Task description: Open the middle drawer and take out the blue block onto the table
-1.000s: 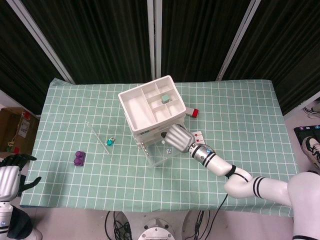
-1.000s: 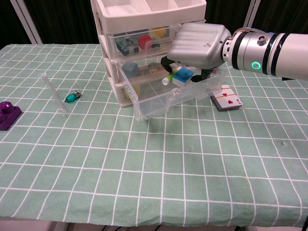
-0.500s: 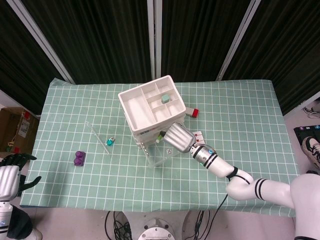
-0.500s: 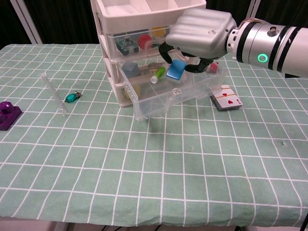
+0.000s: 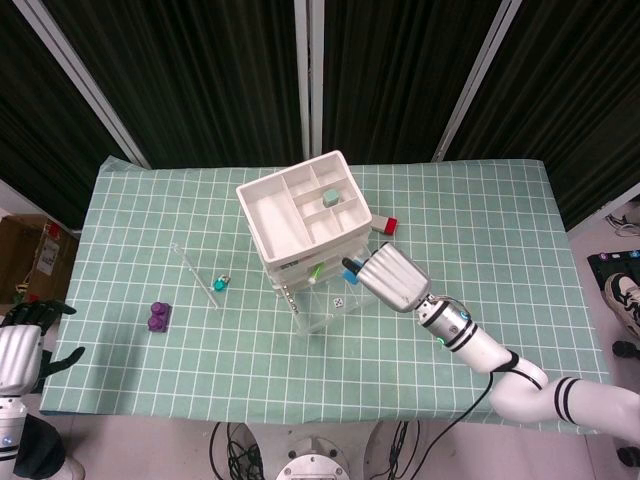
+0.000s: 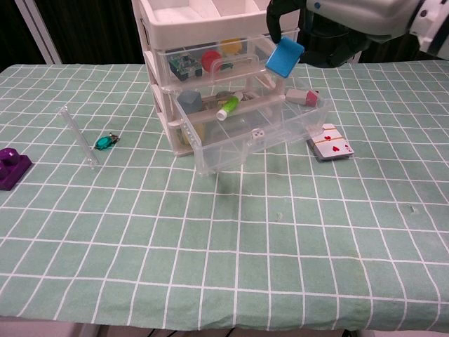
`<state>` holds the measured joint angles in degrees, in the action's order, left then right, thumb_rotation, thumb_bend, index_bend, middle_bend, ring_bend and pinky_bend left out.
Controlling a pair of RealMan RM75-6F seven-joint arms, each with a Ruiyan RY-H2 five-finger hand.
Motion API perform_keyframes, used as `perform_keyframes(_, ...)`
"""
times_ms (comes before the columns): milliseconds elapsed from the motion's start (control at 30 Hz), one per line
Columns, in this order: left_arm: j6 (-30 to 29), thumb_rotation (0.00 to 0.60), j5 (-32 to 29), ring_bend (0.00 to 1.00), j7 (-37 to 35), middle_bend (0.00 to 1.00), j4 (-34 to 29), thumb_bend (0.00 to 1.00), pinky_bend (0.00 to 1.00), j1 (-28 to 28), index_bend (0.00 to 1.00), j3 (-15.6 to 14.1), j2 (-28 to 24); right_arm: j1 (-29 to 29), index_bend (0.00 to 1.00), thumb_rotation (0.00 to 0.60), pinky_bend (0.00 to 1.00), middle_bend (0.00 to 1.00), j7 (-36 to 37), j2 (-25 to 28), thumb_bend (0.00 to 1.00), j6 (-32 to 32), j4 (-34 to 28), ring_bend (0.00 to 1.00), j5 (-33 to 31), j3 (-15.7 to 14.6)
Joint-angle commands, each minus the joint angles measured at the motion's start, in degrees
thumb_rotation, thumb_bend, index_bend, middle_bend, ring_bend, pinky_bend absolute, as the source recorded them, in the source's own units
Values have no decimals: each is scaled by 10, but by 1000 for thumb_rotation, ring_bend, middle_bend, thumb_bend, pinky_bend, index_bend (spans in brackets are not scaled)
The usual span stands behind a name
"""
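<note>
My right hand is raised above the open middle drawer and holds the blue block, which hangs tilted in the air beside the top drawer's front. In the head view the right hand sits just right of the white drawer unit, with a sliver of the blue block showing at its left edge. The drawer still holds a green-capped tube, a small die and other bits. My left hand rests off the table's left front corner, fingers apart, holding nothing.
Playing cards lie right of the drawer. A clear rod, a teal trinket and a purple block lie to the left. A red piece sits to the right of the unit. Green checked cloth spreads in front.
My right hand has lifted the blue block up out of the middle drawer and drawn it back to the right, high above the drawer. The left hand has hardly moved.
</note>
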<state>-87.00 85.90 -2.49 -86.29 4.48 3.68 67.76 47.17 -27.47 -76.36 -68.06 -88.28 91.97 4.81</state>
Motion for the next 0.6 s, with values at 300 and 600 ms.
perform_keyframes(300,-3,600,6,241,18,315,-22,134,231,3,353,1,-6,-64,609,600,1000,947,73,2,358,-52,-25,1000,140,-95)
perform_keyframes(600,-9,600,5,241,25,315,-31,135,231,1,354,0,-11,-42,607,600,1000,947,85,-113,359,19,68,1000,162,-99)
